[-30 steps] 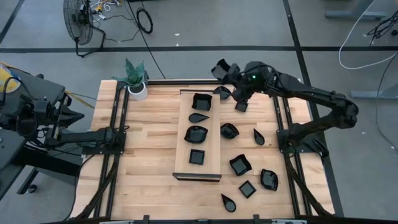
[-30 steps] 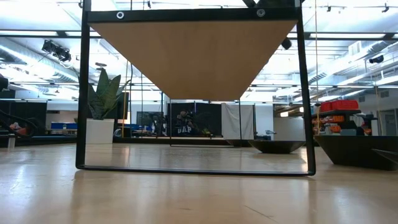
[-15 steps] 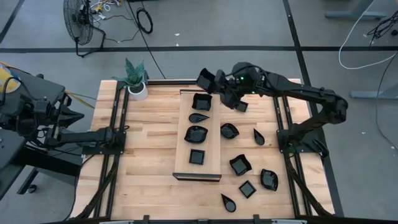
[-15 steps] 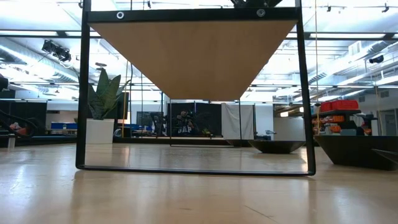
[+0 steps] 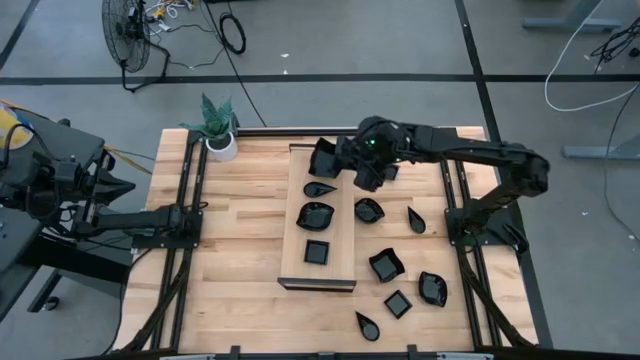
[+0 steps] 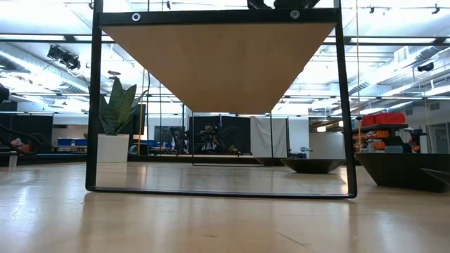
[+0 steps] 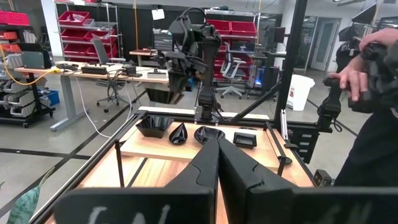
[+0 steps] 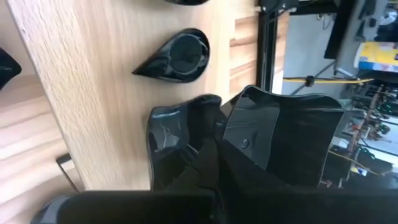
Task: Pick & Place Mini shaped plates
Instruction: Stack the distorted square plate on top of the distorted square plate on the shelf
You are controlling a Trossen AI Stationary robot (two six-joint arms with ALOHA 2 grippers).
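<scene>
Butcher-block tabletop (image 5: 240, 250) under the overhead camera, a long pale wooden board (image 5: 296, 225) running down its middle. Right gripper (image 5: 335, 160) is out over the board's far end, fingers clamped on the rim of a square mini plate (image 5: 324, 157), which hangs tilted from them. Directly below sits another wavy-edged dish (image 8: 177, 146) on the board, and whether the two touch is unclear. Next along the board: a teardrop plate (image 5: 320, 188), a wavy bowl (image 5: 315, 215), a small square (image 5: 317, 252). More black plates (image 5: 386, 264) lie scattered on the table on the right arm's side, well clear of the gripper. Left gripper (image 7: 217, 152) waits pulled back at its own edge, fingers pressed together, holding nothing.
</scene>
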